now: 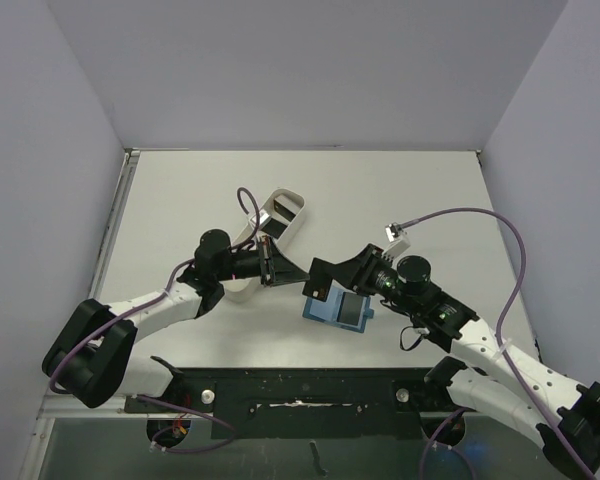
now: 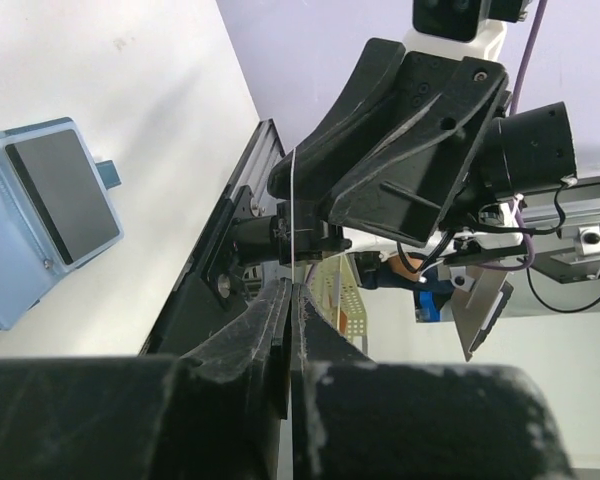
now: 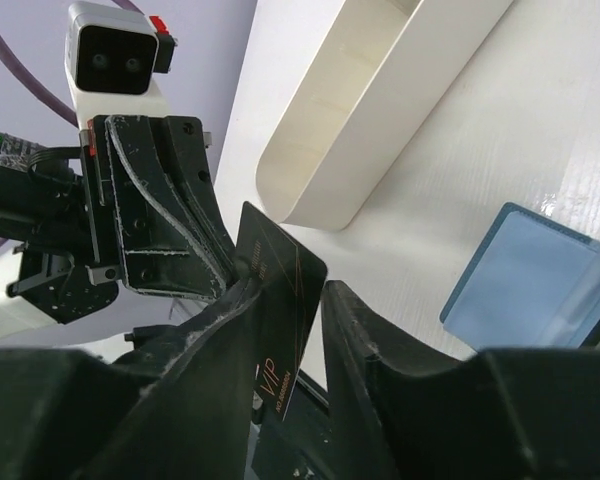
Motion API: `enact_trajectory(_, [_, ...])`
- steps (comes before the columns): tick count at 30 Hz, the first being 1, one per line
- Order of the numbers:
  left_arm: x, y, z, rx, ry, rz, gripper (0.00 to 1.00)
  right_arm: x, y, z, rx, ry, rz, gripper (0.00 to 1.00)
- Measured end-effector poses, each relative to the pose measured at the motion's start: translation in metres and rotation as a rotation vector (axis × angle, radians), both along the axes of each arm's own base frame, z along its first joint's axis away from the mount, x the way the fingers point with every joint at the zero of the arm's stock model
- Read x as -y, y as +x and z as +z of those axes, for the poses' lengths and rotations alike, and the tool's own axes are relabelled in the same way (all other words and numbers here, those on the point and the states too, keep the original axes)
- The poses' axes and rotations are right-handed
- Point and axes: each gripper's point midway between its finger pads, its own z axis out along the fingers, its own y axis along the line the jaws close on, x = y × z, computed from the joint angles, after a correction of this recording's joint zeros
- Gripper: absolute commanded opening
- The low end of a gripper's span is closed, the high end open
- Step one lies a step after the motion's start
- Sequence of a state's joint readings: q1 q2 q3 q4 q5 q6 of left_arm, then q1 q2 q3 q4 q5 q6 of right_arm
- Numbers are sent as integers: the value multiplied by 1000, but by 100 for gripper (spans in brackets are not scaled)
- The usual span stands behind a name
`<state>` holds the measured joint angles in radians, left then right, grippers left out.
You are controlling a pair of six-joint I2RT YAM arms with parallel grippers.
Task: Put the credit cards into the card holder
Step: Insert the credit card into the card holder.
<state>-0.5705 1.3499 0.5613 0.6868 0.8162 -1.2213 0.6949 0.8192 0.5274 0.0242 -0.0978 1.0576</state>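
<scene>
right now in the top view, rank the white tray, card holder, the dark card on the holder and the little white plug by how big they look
1. white tray, largest even though partly hidden
2. card holder
3. dark card
4. white plug, smallest

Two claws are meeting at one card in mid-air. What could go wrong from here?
The black card is pinched only by the left gripper, while the fingers of the right gripper stand apart around it; released too soon, it could drop. It also sits slanted between those fingers, so it might get clamped crooked. The card holder lies loose on the table and may slide when pushed.
</scene>
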Motion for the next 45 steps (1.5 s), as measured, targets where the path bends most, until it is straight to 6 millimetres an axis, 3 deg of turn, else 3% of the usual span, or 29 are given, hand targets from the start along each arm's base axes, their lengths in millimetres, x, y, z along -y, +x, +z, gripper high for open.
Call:
enact_trajectory(4, [0,0,3,7,-10,1,1,0,0,0,10,15,0,3])
enact_trajectory(5, [0,0,3,7,-10,1,5,0,0,0,12,22,-1,0])
enact_trajectory(10, [-1,-1,-4,-9,3,4,28,-1,-6,10,51,81,18,0])
enact_trajectory(15, [-1,-1,-10,-10,23,7,40,1,-8,4,50,62,20,0])
enact_trajectory(19, [-3,2,-28,-31,90,36,48,8,-8,-3,59,16,7,0])
enact_trajectory(24, [-9,7,-52,-54,198,74,45,20,-6,-24,43,-88,-20,0])
enact_trajectory(30, [-11,11,-71,-42,323,106,30,33,5,-54,-32,-174,-51,0])
enact_trajectory(35, [-6,13,-86,-16,422,109,21,43,10,-74,-95,-198,-59,0])
enact_trajectory(45, [-4,7,-137,-42,592,83,12,55,14,-115,-222,-212,-46,0])
